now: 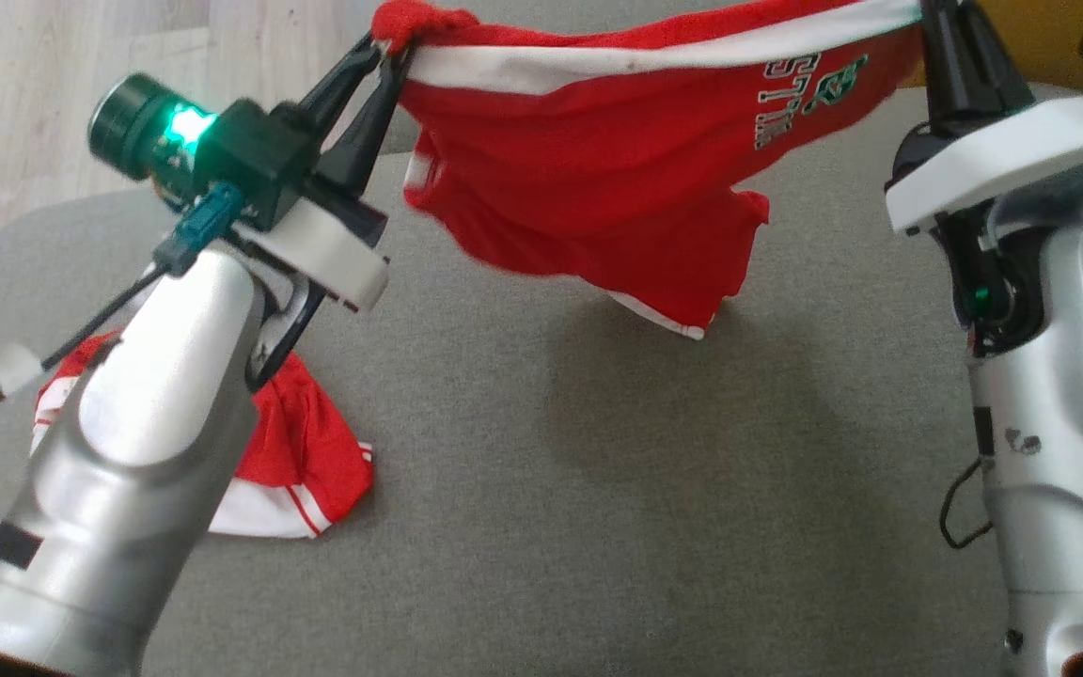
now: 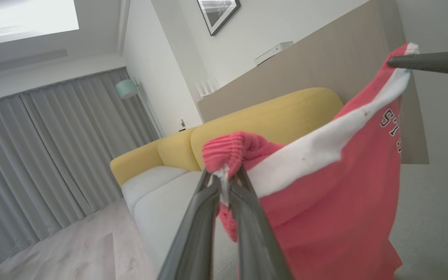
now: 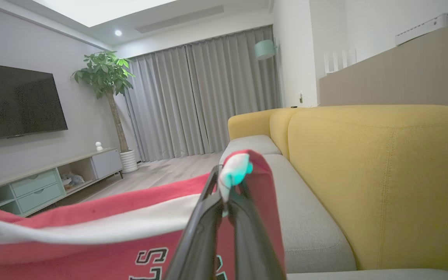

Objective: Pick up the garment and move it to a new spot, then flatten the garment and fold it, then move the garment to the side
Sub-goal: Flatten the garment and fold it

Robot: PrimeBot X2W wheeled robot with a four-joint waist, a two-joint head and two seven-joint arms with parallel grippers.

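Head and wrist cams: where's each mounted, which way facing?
Head: on the head, looking down at the grey cushion; both forearms show, left tool and right tool pinching the red shirt.
Left wrist: along its tool's fingers, toward yellow sofa and curtains.
Right wrist: along its tool's fingers, toward sofa, curtains, TV.
Shared: all show the shirt; wrists share sofa.

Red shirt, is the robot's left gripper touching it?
Touching. In the left wrist view, the left gripper is pinched shut on the red shirt at its ribbed cuff, with fabric bunched above the fingertips.

Left tool (image 1: 387,52) and right tool (image 3: 228,186) raised, clamped.
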